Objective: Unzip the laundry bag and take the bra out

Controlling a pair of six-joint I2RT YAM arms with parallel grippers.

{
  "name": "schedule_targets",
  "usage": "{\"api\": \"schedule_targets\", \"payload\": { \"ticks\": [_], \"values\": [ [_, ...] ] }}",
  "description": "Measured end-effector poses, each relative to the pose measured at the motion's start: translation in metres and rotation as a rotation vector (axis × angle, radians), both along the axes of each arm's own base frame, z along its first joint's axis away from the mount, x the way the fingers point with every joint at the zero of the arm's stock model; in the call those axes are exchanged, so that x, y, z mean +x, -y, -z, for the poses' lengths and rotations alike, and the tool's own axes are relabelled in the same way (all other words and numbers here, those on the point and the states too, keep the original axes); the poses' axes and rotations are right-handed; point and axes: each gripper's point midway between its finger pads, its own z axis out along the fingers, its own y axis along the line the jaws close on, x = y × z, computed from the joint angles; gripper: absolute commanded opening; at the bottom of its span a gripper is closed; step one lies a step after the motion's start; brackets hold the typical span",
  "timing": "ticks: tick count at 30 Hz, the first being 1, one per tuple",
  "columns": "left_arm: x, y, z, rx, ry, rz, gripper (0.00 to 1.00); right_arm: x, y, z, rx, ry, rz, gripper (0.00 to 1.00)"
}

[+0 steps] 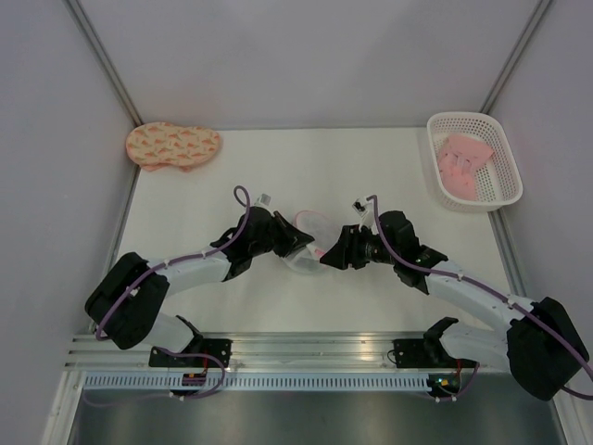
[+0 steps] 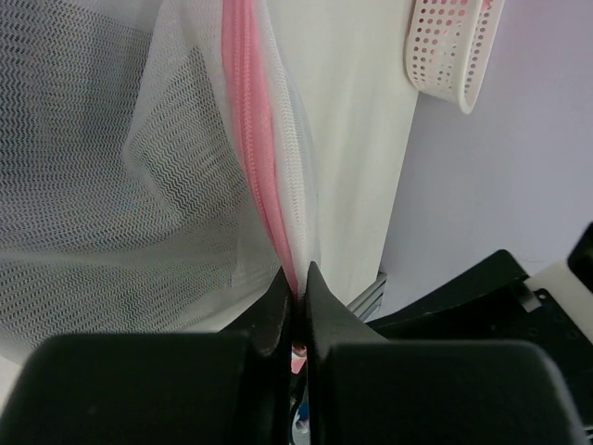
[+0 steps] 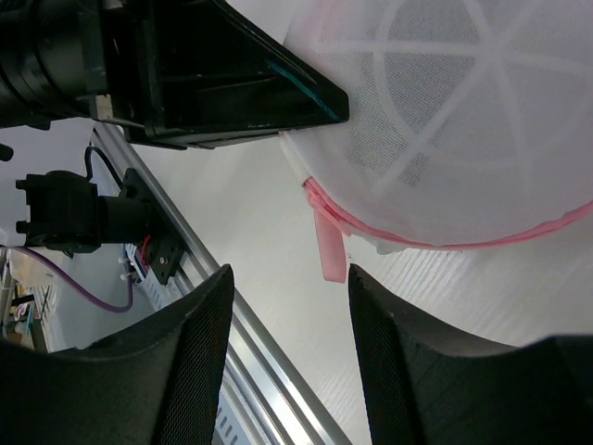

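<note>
— Where's the bag [image 1: 310,243]?
— Mid-tabletop [image 1: 278,167], between both arms.
— And the left claw [image 2: 298,295]?
— Clamped on the bag's pink zipper rim [image 2: 255,139].
— And the right claw [image 3: 287,324]?
— Spread wide, with the pink pull tab [image 3: 330,248] just before it.

Top view looks down over the whole table [image 1: 278,176]; 2 wrist views sit close against the laundry bag [image 3: 445,111].

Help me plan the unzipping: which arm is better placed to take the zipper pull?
Right. The right end effector is open with the pink zipper pull hanging at its gap, while the left end effector is shut on the laundry bag rim, anchoring it.
</note>
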Motion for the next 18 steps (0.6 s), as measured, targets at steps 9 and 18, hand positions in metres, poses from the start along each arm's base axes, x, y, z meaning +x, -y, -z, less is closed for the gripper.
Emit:
{"api": "schedule_targets", "payload": {
  "ticks": [9, 18],
  "values": [
    [0.000, 0.000, -0.008, -0.025, 0.002, -0.007, 0.02, -0.002, -0.005, 0.014, 0.021, -0.050, -0.009, 0.58],
    [-0.003, 0.002, -0.010, -0.038, -0.008, 0.010, 0.02, 0.003, -0.009, 0.031, -0.003, -0.083, -0.010, 0.58]
  ]
}}
